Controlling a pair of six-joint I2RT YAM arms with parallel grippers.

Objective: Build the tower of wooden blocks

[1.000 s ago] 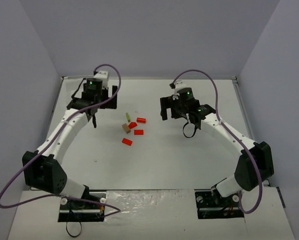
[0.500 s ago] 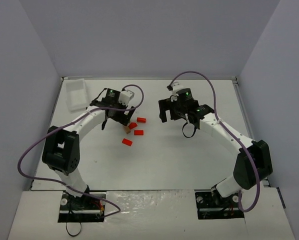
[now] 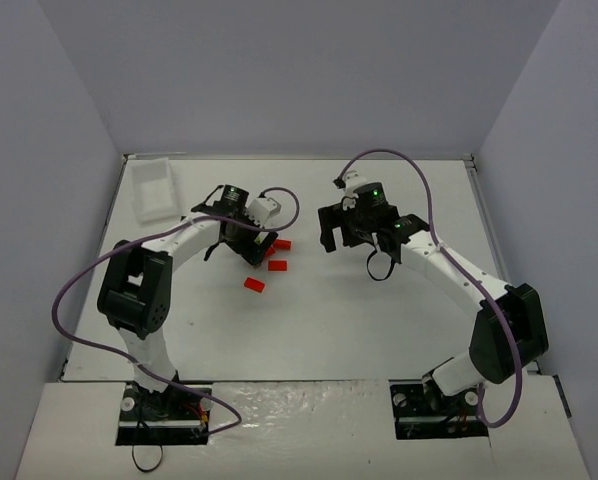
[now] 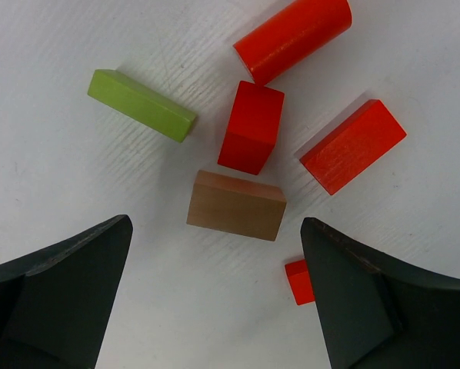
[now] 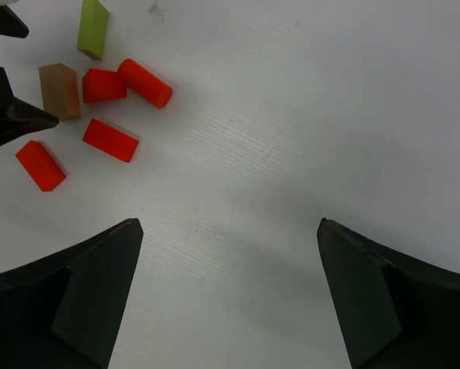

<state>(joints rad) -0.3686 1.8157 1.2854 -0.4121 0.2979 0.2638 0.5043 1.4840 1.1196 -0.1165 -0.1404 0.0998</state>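
The wood blocks [image 3: 277, 265] lie loose and flat on the counter [image 3: 339, 320], none stacked, a little left of its centre and in the half toward the far edge. In the cluster a tan block [image 4: 236, 205] sits just beside a red block [image 4: 251, 127], with a red cylinder [image 4: 293, 40] past that. A second red block [image 4: 353, 146] lies to one side and a green stick [image 4: 141, 104] to the other. A further red piece [image 4: 298, 281] is half hidden by a finger.

The left claw [image 4: 215, 221] hangs over this cluster, jaws spread wide, gripping nothing. The right claw [image 5: 230, 223] is spread wide too and holds nothing, over the counter to the right of the blocks.

The counter is white, finely ribbed, with a few dark specks. A white tray [image 3: 155, 188] rests at its far left corner. Pale grey-lilac walls [image 3: 309, 70] close three sides.
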